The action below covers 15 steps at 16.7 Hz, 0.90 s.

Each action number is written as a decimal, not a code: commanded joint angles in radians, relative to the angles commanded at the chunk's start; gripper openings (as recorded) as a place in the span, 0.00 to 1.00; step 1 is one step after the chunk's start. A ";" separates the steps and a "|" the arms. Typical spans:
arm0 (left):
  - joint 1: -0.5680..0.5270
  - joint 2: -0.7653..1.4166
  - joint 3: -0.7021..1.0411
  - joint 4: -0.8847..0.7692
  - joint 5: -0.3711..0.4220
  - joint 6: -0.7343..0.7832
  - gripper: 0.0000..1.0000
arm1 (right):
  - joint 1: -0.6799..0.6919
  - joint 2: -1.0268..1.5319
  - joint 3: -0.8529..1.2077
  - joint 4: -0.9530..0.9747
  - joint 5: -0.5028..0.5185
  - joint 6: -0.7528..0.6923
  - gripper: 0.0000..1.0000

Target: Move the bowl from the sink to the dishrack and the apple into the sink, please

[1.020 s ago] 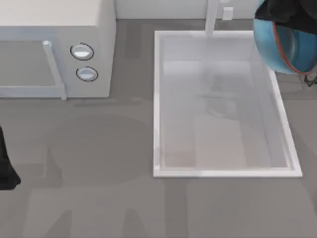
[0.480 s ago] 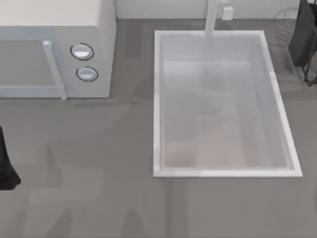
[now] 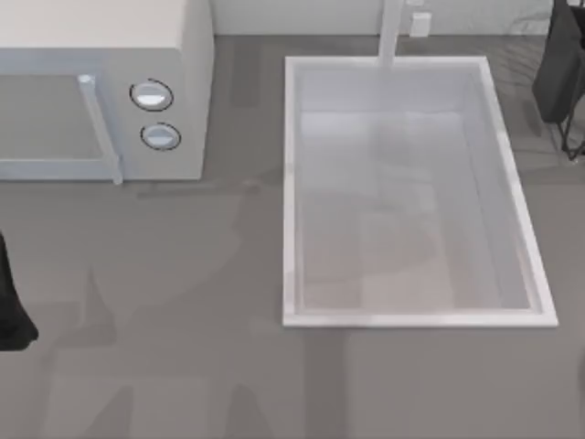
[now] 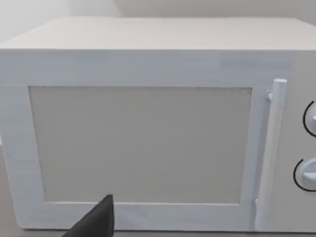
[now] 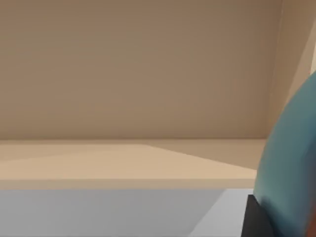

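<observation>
Bowl (image 5: 291,163) gone from above sink (image 3: 291,183), beside right fingers (image 5: 254,217).

Even soft light, faint shadows on table (image 3: 183,274), no glare

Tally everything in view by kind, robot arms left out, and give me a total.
White boxy microwave with two round knobs: 1
White rectangular sink with raised rim and faucet: 1
Deep blue glossy bowl: 1
Thin dark wire dishrack, partly in view: 1
Total: 4
</observation>
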 joint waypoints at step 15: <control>0.000 0.000 0.000 0.000 0.000 0.000 1.00 | 0.082 0.393 -0.252 0.663 0.088 -0.007 0.00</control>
